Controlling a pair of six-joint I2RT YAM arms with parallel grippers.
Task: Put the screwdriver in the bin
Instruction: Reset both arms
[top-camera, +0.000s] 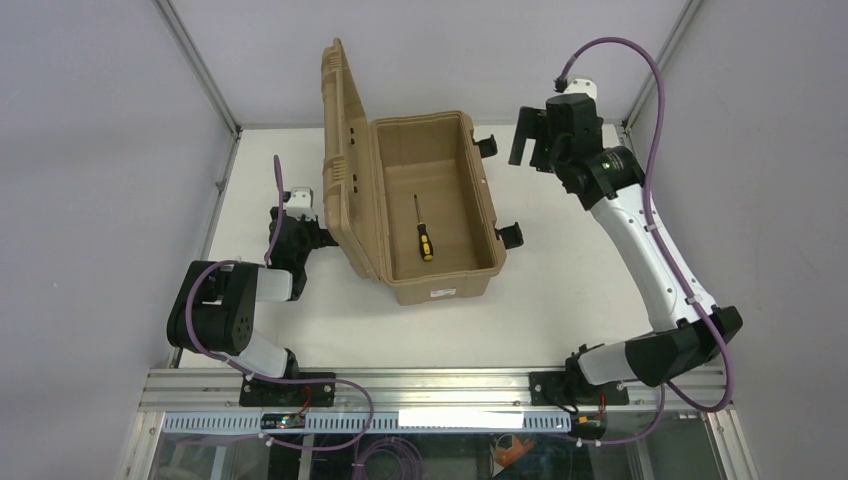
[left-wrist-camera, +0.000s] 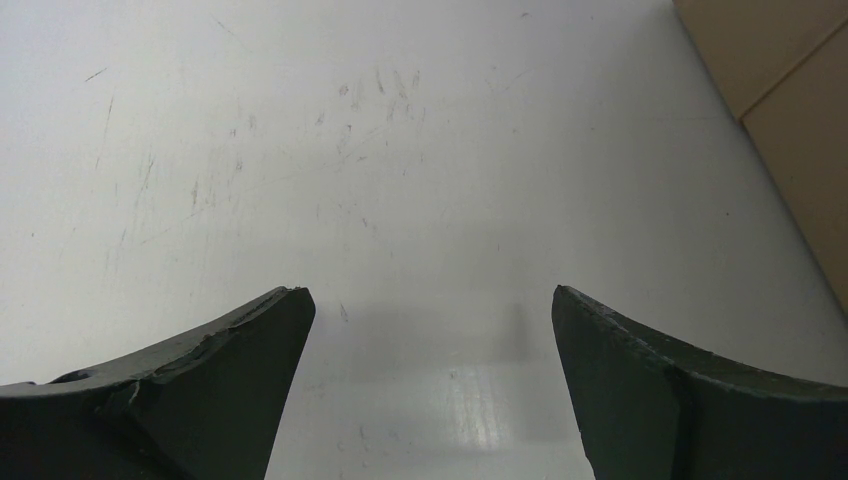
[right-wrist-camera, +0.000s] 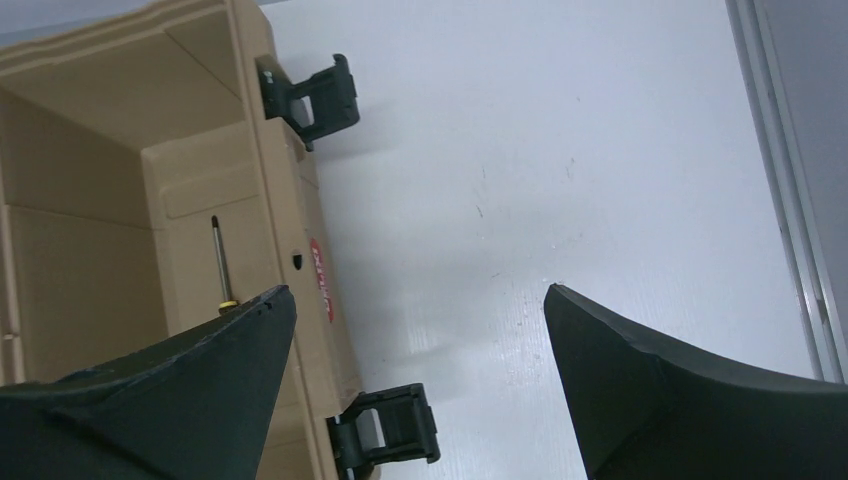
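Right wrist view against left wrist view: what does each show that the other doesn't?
Right wrist only: the small screwdriver, thin dark shaft and yellow band, lying inside the open tan plastic case, plus two black latches and a red label on its outer wall. Left wrist only: a scuffed stretch of the white table beside the case. Both: table, part of the case, the left fingers and right fingers spread apart, holding nothing.

White-and-black arms (top-camera: 640, 250), looping purple cables (top-camera: 610, 40), dark curved jaws.
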